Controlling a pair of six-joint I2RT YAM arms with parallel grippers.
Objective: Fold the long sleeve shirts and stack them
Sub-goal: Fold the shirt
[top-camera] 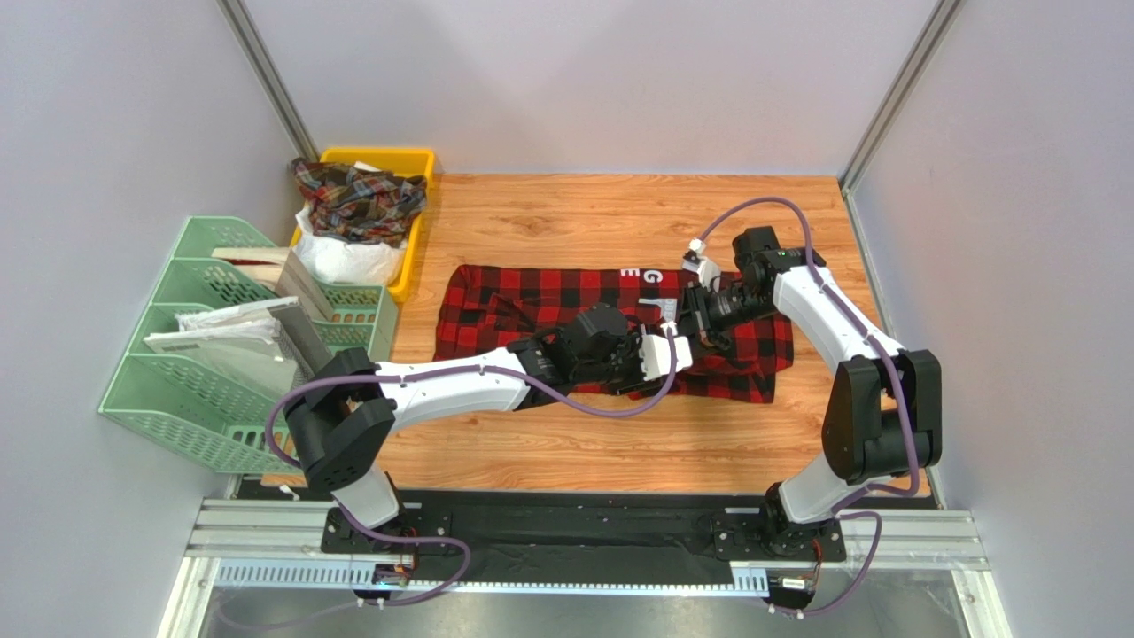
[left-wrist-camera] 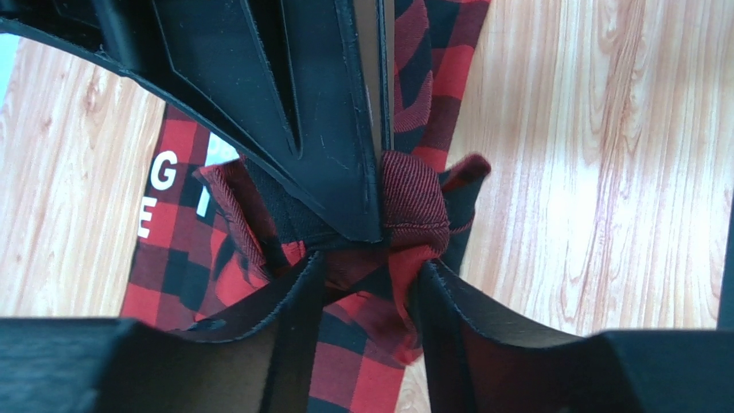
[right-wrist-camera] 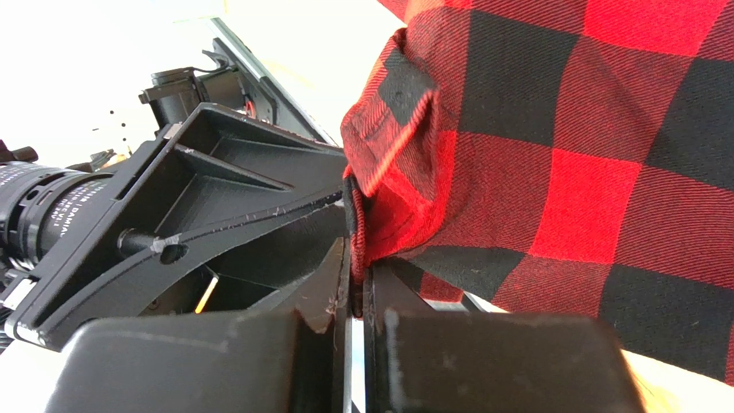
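A red-and-black buffalo check long sleeve shirt (top-camera: 533, 299) lies spread on the wooden table (top-camera: 599, 452). White letters show on it by the neck. My right gripper (top-camera: 702, 317) is shut on a bunched edge of the shirt (right-wrist-camera: 586, 172); its jaws (right-wrist-camera: 357, 275) pinch the fold tight. My left gripper (top-camera: 670, 352) meets it tip to tip. In the left wrist view its jaws (left-wrist-camera: 370, 262) stand apart around the same bunched fold (left-wrist-camera: 413, 206), just under the right gripper's tips (left-wrist-camera: 366, 219).
A yellow bin (top-camera: 415, 162) at the back left holds a dark plaid shirt (top-camera: 357, 197) and something white (top-camera: 340, 253). A green file rack (top-camera: 200, 386) with papers stands at the left. Grey walls close in on both sides.
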